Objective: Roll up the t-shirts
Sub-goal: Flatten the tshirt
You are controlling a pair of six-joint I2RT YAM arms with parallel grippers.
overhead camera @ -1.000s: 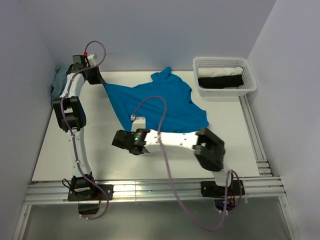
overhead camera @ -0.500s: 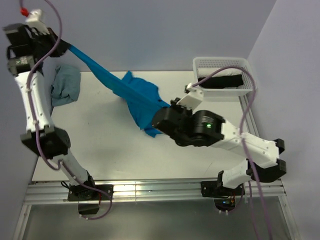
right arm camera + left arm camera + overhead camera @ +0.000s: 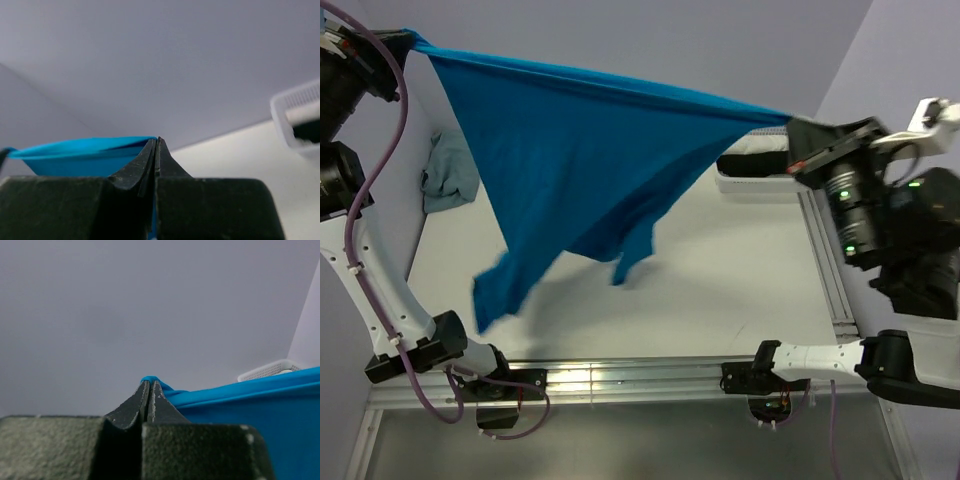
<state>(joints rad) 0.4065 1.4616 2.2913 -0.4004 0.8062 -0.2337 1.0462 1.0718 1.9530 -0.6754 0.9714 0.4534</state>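
The blue t-shirt [image 3: 570, 150] is hanging stretched in the air across the upper half of the top view. Its top edge is running as a taut line from the upper left corner down to the right of centre.

The left gripper [image 3: 408, 40] is pinching one end of that edge at the upper left of the frame. In the left wrist view its jaws are pressing fully together, with a small fold of blue cloth bulging out at their tips.

The right gripper [image 3: 792, 125] is clamping the other end at the right, just in front of the white mesh basket [image 3: 740, 183]. In its wrist view the jaws are closed tight, with blue fabric spreading away to their left.

Between the two grippers the shirt is draping down in a broad triangle. Its lowest corner is dangling, blurred, at the lower left over the table [image 3: 740, 290]; whether it is touching the surface cannot be told.

A crumpled grey-blue cloth [image 3: 448, 172] is lying at the table's left edge.
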